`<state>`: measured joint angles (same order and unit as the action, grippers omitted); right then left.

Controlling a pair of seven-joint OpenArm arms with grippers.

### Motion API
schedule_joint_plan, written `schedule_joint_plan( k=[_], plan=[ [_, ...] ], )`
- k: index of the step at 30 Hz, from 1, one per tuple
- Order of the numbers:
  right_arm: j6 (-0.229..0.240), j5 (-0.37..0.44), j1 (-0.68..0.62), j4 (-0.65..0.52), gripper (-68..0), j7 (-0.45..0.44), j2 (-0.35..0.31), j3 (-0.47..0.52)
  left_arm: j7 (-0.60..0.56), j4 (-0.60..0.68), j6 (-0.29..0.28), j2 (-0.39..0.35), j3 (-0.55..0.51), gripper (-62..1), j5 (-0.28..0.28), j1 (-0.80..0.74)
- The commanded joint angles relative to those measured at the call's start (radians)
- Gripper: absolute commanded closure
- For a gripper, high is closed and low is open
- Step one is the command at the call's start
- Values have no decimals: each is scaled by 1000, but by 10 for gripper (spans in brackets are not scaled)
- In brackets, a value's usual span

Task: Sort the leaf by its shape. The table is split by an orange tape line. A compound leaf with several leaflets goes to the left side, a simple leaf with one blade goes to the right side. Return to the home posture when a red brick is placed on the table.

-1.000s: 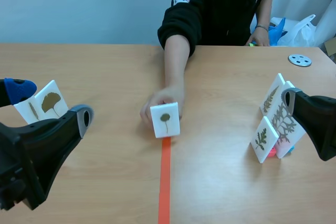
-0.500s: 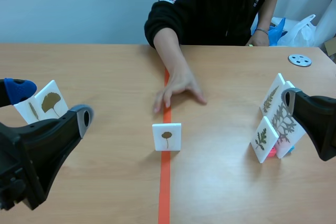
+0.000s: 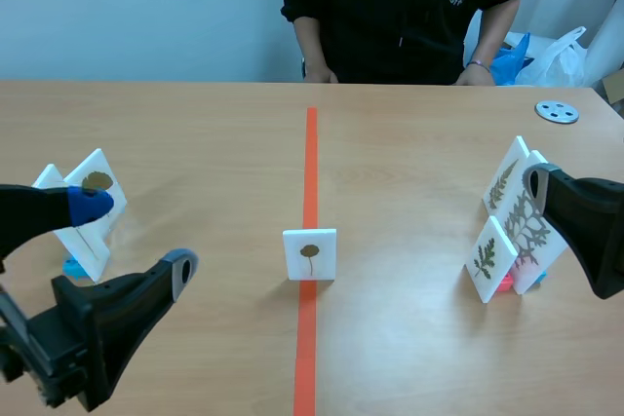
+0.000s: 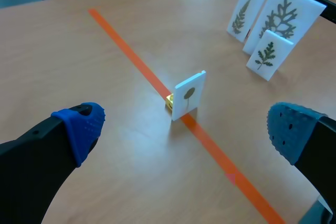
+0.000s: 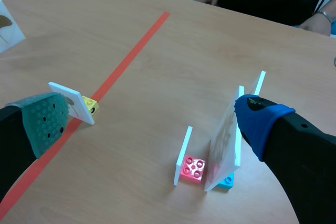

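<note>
Scene view, person's hand (image 3: 319, 73) withdrawn, left tool (image 3: 136, 236) nearer leaf card (image 3: 310, 254)

Both arms are matte black, with thick, blocky fingers. The left gripper (image 4: 184, 127) carries two blue dotted pads (image 4: 81, 127). The right gripper (image 5: 152, 116) has a grey-green dotted pad (image 5: 46, 121) at its nine o'clock and a blue pad (image 5: 260, 119) at its three o'clock.

We are looking at a small white card (image 3: 310, 254) standing upright on the tape line (image 3: 311, 163), facing us and showing one brown single-blade leaf (rounded, on a stalk), sitting in a yellow brick (image 4: 169, 101).
</note>
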<state>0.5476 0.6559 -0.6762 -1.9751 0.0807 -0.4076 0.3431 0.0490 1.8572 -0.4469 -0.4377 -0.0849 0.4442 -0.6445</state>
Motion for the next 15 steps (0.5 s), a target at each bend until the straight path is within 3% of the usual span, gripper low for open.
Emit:
schedule_joint_plan(
  k=[1, 6, 15],
  plan=[
    [3, 11, 11, -15, -679, -11, -14, 11, -15, -24, 0, 5, 24, -623, 0, 38],
    [3, 11, 11, -15, -679, -11, -14, 11, -45, -167, -3, 5, 112, -623, -51, 154],
    [1, 11, 11, -14, -679, -11, -13, 11, -179, -432, -1, 8, 288, -623, -203, 357]
  ],
)
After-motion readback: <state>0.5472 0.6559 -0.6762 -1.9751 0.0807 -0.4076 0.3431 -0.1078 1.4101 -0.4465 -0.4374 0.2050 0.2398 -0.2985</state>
